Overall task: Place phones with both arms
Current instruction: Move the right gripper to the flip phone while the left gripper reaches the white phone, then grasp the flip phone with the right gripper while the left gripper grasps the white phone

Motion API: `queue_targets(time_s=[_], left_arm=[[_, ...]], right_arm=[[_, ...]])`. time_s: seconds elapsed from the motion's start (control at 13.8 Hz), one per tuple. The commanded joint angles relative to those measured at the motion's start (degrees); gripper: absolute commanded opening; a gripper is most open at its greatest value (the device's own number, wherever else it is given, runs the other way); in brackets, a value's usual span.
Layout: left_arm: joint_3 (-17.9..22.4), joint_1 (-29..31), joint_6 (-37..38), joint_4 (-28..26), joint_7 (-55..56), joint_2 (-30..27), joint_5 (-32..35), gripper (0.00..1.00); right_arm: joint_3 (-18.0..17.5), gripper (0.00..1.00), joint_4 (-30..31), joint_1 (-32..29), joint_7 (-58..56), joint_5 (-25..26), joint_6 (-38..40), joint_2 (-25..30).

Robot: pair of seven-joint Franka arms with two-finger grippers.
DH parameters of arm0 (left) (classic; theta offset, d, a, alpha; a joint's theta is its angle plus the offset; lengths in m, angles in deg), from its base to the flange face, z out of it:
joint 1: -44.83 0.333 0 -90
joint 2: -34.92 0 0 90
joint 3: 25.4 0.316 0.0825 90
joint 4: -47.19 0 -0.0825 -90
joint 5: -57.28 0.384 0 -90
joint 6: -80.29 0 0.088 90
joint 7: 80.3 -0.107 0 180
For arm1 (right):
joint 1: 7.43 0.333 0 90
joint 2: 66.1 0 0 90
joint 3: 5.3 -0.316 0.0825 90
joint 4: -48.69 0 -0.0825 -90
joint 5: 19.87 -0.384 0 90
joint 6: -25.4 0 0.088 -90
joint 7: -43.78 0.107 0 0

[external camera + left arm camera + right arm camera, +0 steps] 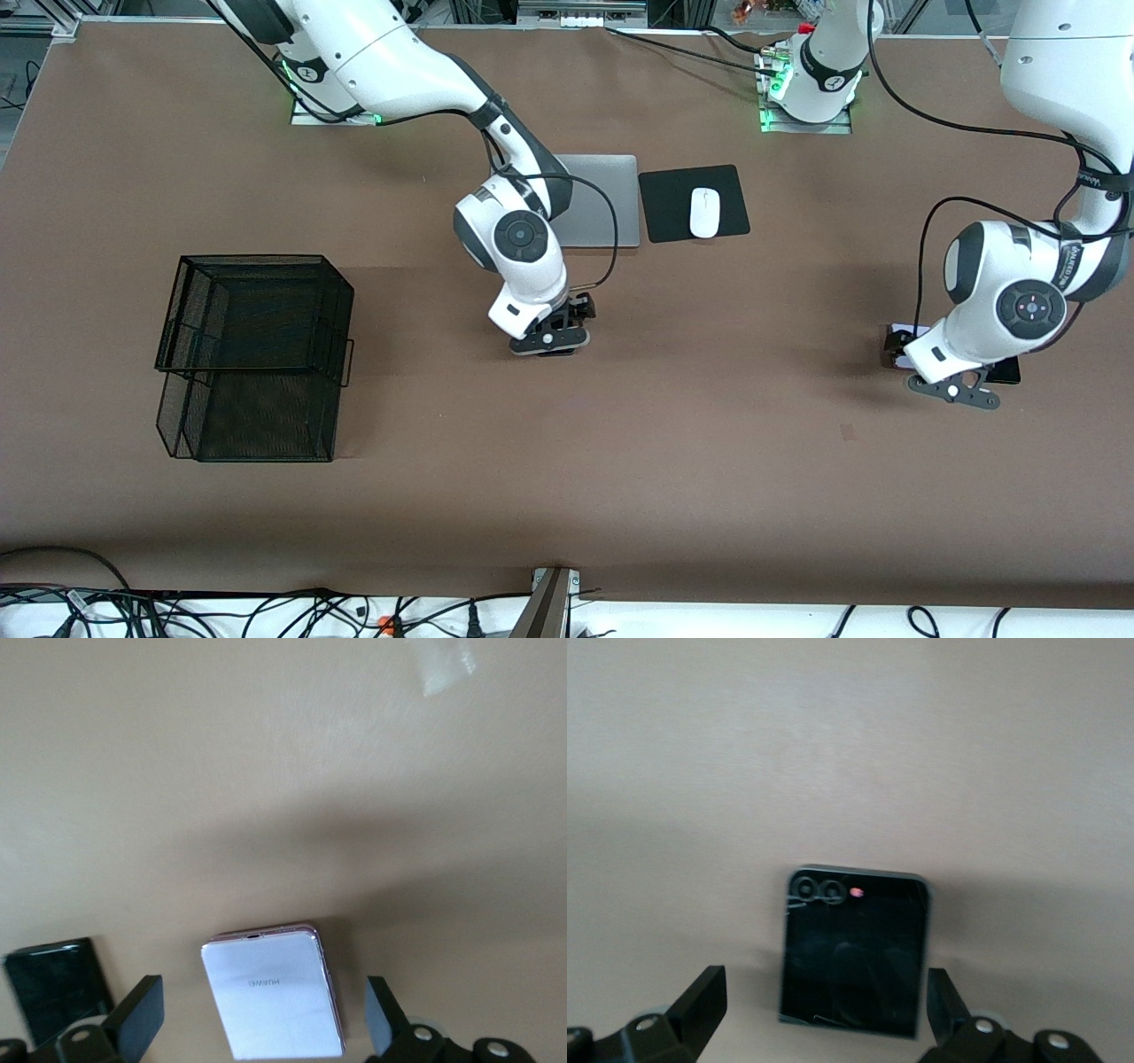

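My left gripper point(952, 388) hangs low over the table at the left arm's end. In the left wrist view the gripper point(261, 1019) is open, with the pale lilac-white phone point(273, 997) lying flat on the table between its fingers point(142, 1014). The longer black slab point(58, 983) lies beside that phone and also shows in the front view point(1005, 372). My right gripper point(551, 341) is low over the table's middle. In the right wrist view it point(824, 1005) is open, with the small squarish black phone point(855, 952) flat between its fingers point(943, 1005), touching neither.
A black wire-mesh basket point(257, 354) stands toward the right arm's end. A silver laptop point(607, 199) lies near the robots' bases, beside a black mouse pad point(669, 208) with a white mouse point(704, 213). Cables run along the table's edge nearest the front camera.
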Motion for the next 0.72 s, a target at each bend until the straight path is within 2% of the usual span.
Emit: queue_targets(time_s=[0.0,0.14,0.51,0.65], left_arm=[[-1.3,3.5,-7.8,-8.2,-0.3,-3.0,0.5,1.0],[-1.4,5.1,-13.8,-11.2,0.5,-2.5,0.2,1.0],[-2.0,7.2,-16.8,-12.2,1.2,-1.5,-1.2,1.0],[-6.0,12.1,-20.9,-13.1,1.3,0.0,-1.3,1.0]], right_arm=[[0.7,1.0,-1.4,0.7,1.0,2.8,-2.8,-1.8],[0.8,1.0,-1.3,0.7,1.0,3.6,-4.5,-2.3],[1.6,1.0,-1.1,0.7,0.6,7.2,-4.4,-2.3],[1.7,1.0,-0.9,0.7,0.9,7.2,-4.4,-2.5]])
